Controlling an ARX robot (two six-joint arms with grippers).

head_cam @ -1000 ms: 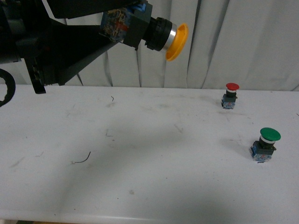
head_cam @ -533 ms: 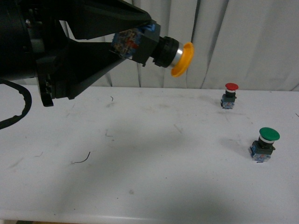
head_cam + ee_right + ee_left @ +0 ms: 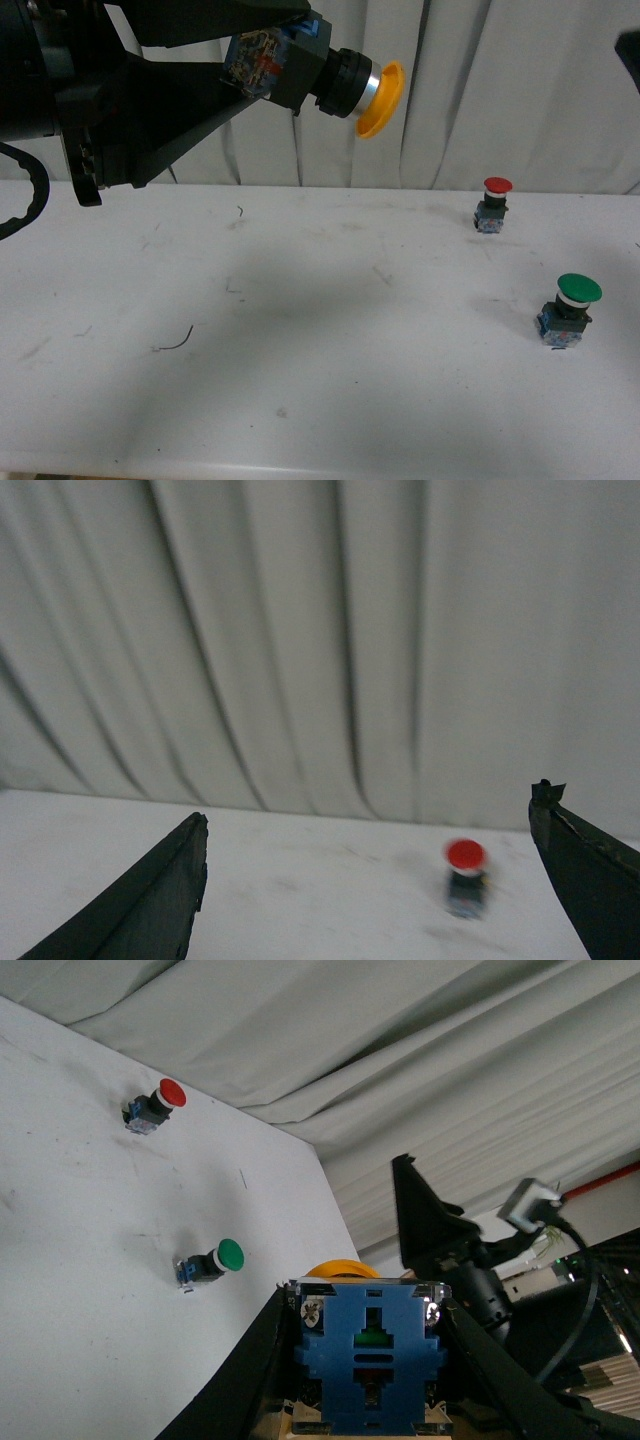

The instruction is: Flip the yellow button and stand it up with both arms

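High above the table's left side my left gripper (image 3: 262,62) is shut on the yellow button (image 3: 322,76). The button lies sideways, its orange-yellow cap pointing right and its blue base clamped between the black fingers. The left wrist view looks onto the underside of that blue base (image 3: 370,1354), with the cap's rim peeking out behind it. A black corner of my right arm (image 3: 630,45) shows at the upper right edge of the front view. My right gripper (image 3: 370,880) is open, holding nothing, its two fingers spread wide with nothing between them but the table beyond.
A red-capped button (image 3: 493,205) stands at the back right of the white table (image 3: 300,360) and a larger green-capped button (image 3: 568,309) stands nearer on the right. A short loose wire (image 3: 175,342) lies at the left. A grey curtain (image 3: 500,90) hangs behind.
My left gripper with the yellow button dipped and then rose again, ending slightly left of where it was half a second ago. A part of my right arm has come into view at the upper right.
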